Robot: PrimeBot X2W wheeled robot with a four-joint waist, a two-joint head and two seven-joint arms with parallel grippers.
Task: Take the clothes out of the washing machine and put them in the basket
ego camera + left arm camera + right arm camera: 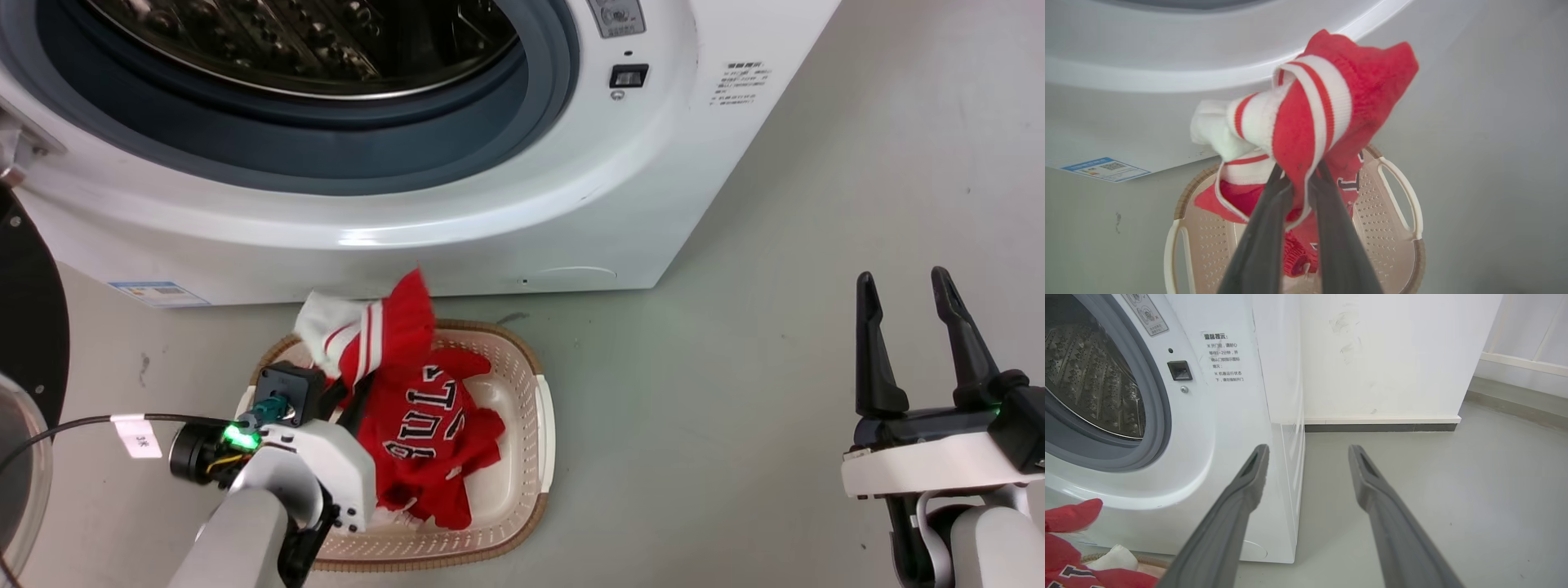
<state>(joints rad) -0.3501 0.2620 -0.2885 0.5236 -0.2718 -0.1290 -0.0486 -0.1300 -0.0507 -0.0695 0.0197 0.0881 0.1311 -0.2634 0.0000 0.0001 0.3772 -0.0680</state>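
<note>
Bare floor (pixel 735 425) right of basket (pixel 544 416), washing machine (pixel 506 204) behind.

Wearing white forearm shells (pixel 245 531), glowing green at the wrists (pixel 239 437), carrying a white-tagged black cable (pixel 73 425), tapering into dark fingers (pixel 873 359)

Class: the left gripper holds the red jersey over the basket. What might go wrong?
The left gripper pinches striped trim of the bright red jersey near the far rim of the cream plastic basket; released there, it may flop onto the floor. Trim draped over its fingers may snag and lift out.
</note>
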